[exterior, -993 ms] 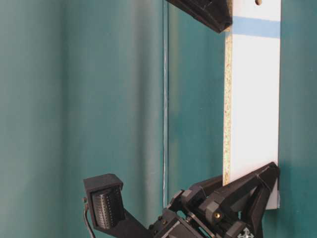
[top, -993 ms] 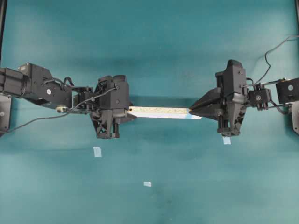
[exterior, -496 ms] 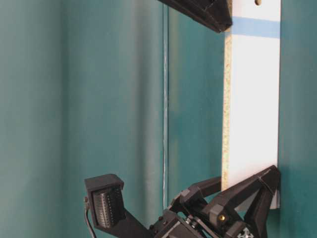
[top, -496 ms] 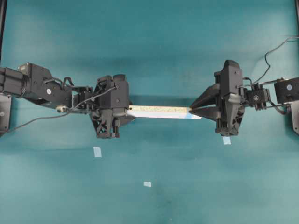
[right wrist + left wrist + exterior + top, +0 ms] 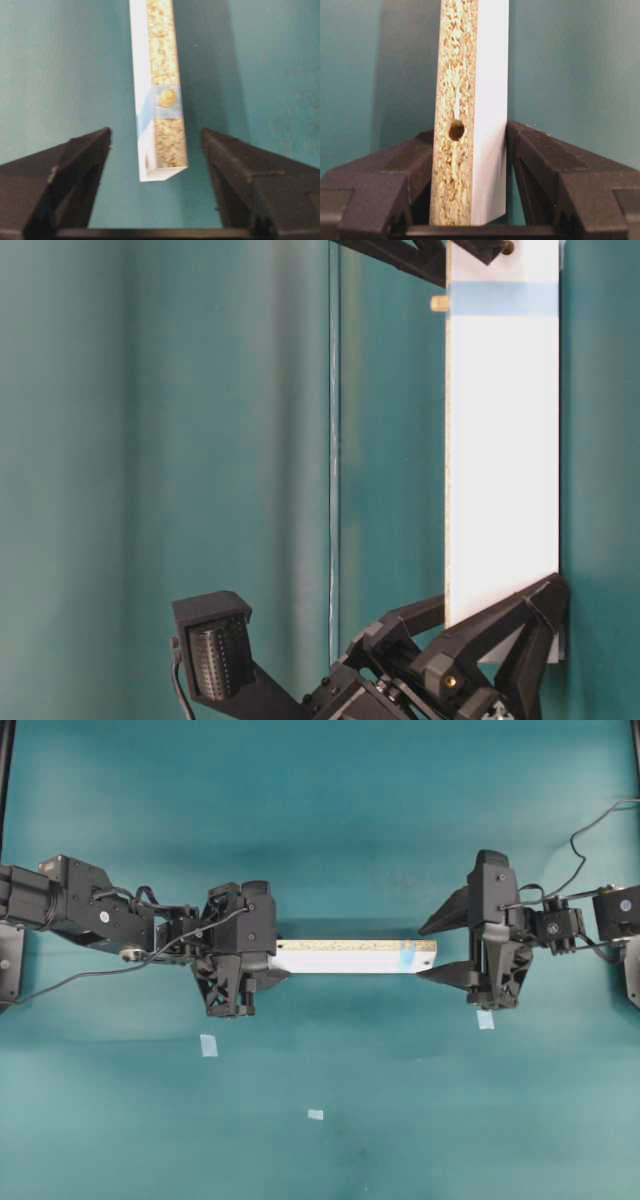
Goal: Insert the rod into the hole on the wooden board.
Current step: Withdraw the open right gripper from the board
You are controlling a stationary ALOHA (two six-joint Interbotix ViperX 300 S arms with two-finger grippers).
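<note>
Two black grippers face each other across the middle of the overhead view, with the wooden board (image 5: 350, 957) stretched level between them over the teal table (image 5: 320, 820). The left gripper (image 5: 268, 958), at centre left, is clamped on the board's unmarked end: in the left wrist view its two fingers (image 5: 545, 165) press against both flat faces of the strip, and a small dark hole (image 5: 456, 130) shows in the speckled chipboard edge just above them. The right gripper (image 5: 440, 952), at centre right of the overhead view, stands with its jaws spread wide and holds nothing; its two fingers (image 5: 75, 165) sit well to either side of the board's blue-marked end without touching it, as the right wrist view shows.

The rod (image 5: 167, 97) sits in the hole on the blue-marked end. In the right wrist view its round cream face fills the opening in the chipboard edge, inside the pale blue band (image 5: 145, 112). In the table-level view, near the top of the frame, a short stub of the rod pokes out from the board's left edge at the level of the blue band.

Three small pale-blue tape squares (image 5: 208, 1045) lie flat on the table in the lower half of the overhead view, one below each gripper and one near the bottom centre.
</note>
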